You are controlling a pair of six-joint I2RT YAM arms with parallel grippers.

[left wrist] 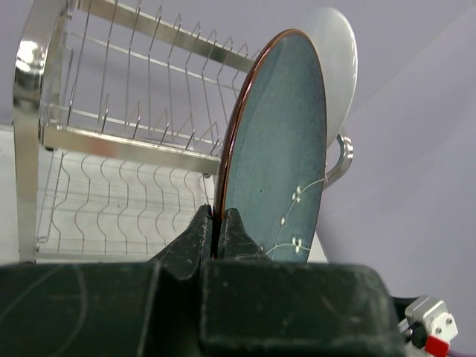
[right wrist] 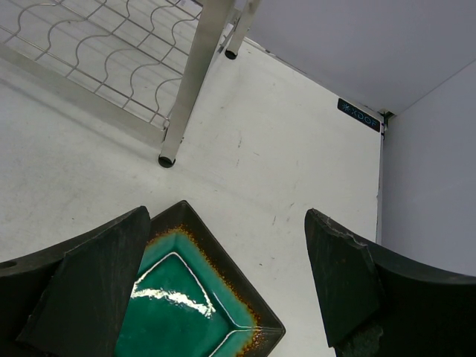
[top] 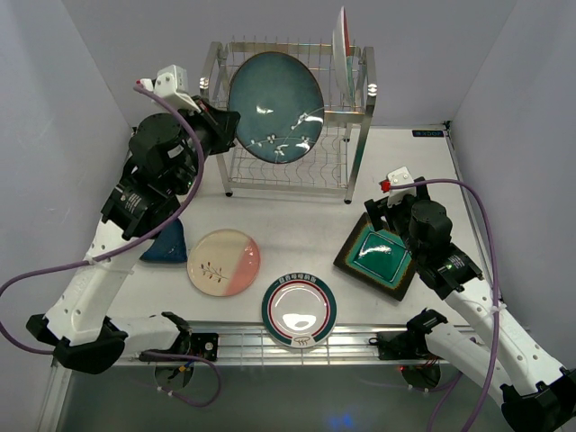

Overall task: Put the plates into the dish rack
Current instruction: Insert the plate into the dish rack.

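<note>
Plate loading at an early stage, seen from above and from both wrist cameras. One cream plate [top: 341,40] is standing on edge in the upper tier of the dish rack [top: 364,117], at its right end. My left fingers [left wrist: 216,229] are clamped together on the left rim of a dark teal plate [left wrist: 275,149], holding it upright in front of the rack's upper shelf. I am judging it as not yet seated in a slot, since it is hanging from the grip.

Four more plates are lying flat on the table [top: 297,220]: a dark blue plate [top: 166,245] partly under my left arm, a pink-and-cream plate [top: 223,262] beside it, a white plate with a green and red rim [top: 299,309] near the front edge, and a square green plate [top: 378,256] on the right. My right fingers [right wrist: 230,279] are standing wide apart well above the table near that square plate, gripping nothing. I am counting one plate loaded, one being loaded, and four waiting.
</note>
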